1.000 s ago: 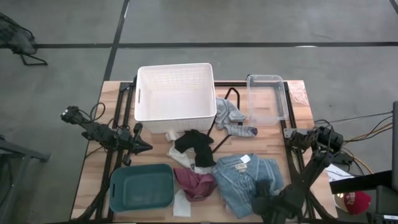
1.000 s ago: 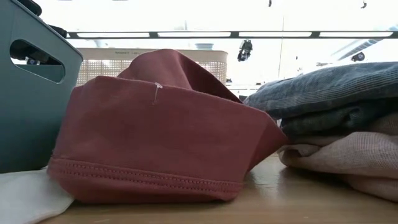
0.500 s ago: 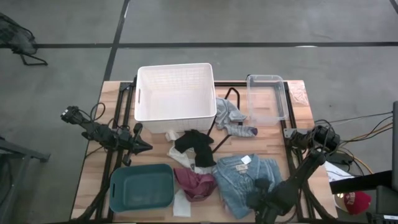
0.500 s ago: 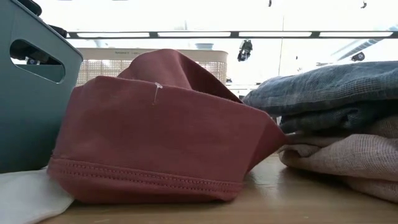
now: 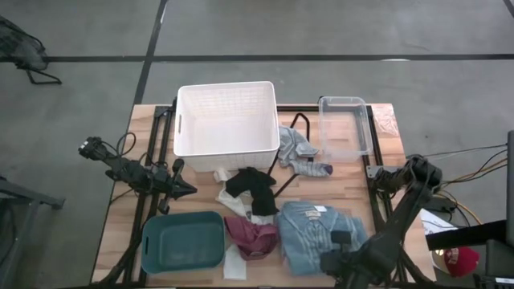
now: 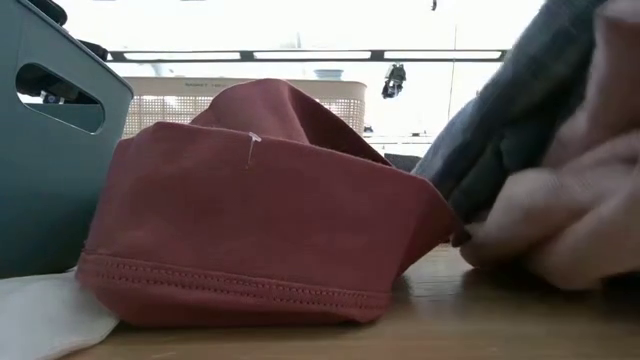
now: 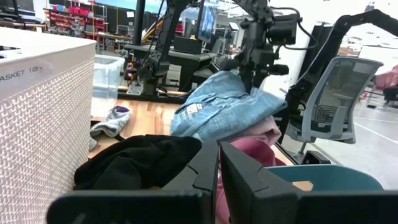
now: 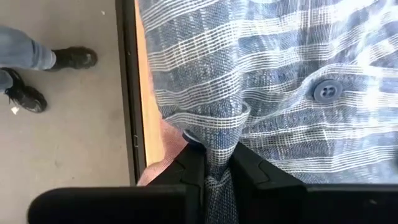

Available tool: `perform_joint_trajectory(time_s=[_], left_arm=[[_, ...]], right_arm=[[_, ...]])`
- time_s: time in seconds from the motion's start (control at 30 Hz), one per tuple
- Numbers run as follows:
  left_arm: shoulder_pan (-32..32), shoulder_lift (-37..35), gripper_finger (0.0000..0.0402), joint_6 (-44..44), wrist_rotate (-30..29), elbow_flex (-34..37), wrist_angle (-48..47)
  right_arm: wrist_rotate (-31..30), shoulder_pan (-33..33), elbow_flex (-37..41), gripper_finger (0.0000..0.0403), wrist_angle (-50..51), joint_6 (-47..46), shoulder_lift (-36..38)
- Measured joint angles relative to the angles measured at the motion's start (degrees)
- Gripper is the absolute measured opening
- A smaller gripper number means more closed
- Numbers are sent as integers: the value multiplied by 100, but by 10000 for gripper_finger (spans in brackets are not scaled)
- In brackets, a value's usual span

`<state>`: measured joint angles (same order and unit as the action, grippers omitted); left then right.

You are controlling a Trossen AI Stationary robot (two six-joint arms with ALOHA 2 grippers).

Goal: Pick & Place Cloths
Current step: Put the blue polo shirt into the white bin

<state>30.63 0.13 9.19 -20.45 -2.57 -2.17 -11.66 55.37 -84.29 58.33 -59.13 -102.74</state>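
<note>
Two tools | right tool [image 8: 214,163] pinching blue-grey shirt [image 5: 309,233] | left tool [image 5: 189,189] closed beside black piece [image 5: 250,189]

Blue-grey shirt [image 5: 309,237] bunched over pink shirt [image 7: 258,149], maroon piece [image 5: 250,235] beside, black piece [image 5: 250,189] apparently crumpled mid-table

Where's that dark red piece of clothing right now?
In the high view the maroon piece lies at the table's near edge, between the teal bin on its left and the blue-grey shirt on its right, just below the black piece.
</note>
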Motion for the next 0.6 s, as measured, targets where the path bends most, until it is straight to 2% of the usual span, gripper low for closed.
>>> perform_joint_trajectory(time_s=[0.1,0.2,0.43,0.6], left_arm=[[-1,1,23,0,1,0,0],[-2,2,23,0,2,0,0],[0,2,23,0,0,0,0],[0,2,23,0,0,0,0]], right_arm=[[-41,2,-30,36,24,58,87],[48,-45,25,53,65,-277,111],[124,-76,72,46,88,-203,93],[142,-145,92,64,89,-115,92]])
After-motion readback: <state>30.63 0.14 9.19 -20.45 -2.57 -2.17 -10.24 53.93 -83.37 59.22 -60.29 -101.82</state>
